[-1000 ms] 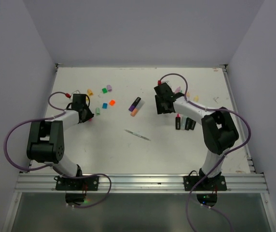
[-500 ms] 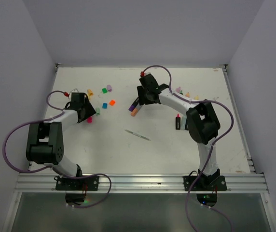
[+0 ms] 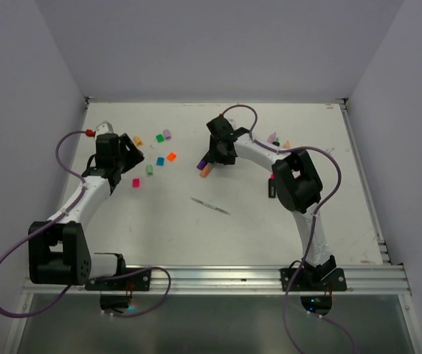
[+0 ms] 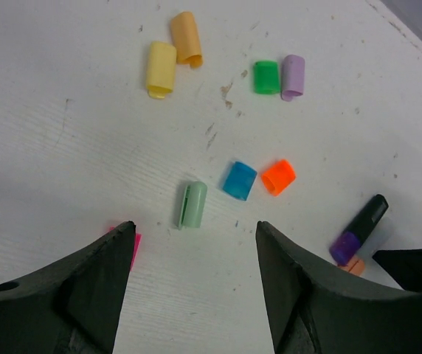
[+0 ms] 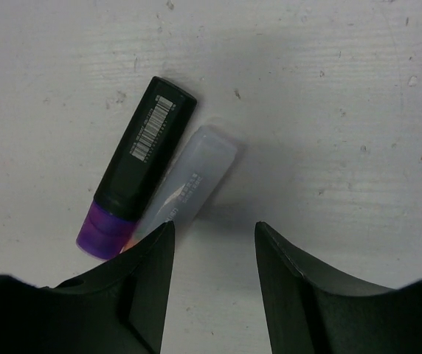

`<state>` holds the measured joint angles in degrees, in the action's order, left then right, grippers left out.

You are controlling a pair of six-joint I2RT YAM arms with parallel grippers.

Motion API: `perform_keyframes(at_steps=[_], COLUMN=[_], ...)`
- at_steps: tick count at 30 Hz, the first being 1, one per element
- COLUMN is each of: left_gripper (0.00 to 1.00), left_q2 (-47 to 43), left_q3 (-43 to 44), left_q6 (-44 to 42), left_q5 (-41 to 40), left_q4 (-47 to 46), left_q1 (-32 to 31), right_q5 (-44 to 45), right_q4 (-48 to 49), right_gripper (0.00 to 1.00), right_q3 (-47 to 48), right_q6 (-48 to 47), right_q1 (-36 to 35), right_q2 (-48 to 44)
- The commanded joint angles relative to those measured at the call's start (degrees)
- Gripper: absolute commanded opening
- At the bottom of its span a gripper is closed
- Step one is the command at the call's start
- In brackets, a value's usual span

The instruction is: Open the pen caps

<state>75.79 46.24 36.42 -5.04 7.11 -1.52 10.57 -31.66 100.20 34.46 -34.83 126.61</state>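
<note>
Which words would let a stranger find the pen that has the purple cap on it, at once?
On the white table, look near the middle of the far half, where the right pincer hovers. Two pens lie side by side there. Yours is the black pen with a barcode sticker and a purple cap; its neighbour is pale and translucent.

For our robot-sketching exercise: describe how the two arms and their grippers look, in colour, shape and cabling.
The left arm and right arm have white tubular links between chunky black joint housings. A purple cable loops along each; the left one ends at a small red connector. The left gripper and right gripper each have two thick matte black fingers.
</note>
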Motion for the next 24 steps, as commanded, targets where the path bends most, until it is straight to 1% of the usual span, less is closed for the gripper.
perform_keyframes(at_steps=[1,9,12,19,24], left_gripper=[0.69,0.69,0.69,0.69,0.69], left_q2=[-1.78,-2.66,-2.66,-2.14,-2.31], left_q3=[1.05,-0.09,-0.36,-1.06,-1.24], left_q6=[1.10,0.58,0.58,0.84,0.58], left_q5=[2.75,3.98,4.42,4.77,4.77], left_q4=[-1.14,-2.19,-2.72,-3.86,-3.69], left_q1=[0.11,-0.85,-0.85,-1.03,-1.03], right_q5=[1.91,1.65,1.74,1.91,3.49], right_q4=[-1.56,-1.39,1.06,-3.23,-4.90], right_gripper=[0.51,0.50,0.50,0.50,0.49], right_q3=[2.72,3.86,1.58,7.54,8.08], right_q6=[5.52,7.03,7.73,7.55,7.64], right_q1=[-0.41,-0.33,-0.33,-0.85,-1.64], right_q2=[1.09,3.12,1.80,6.19,7.69])
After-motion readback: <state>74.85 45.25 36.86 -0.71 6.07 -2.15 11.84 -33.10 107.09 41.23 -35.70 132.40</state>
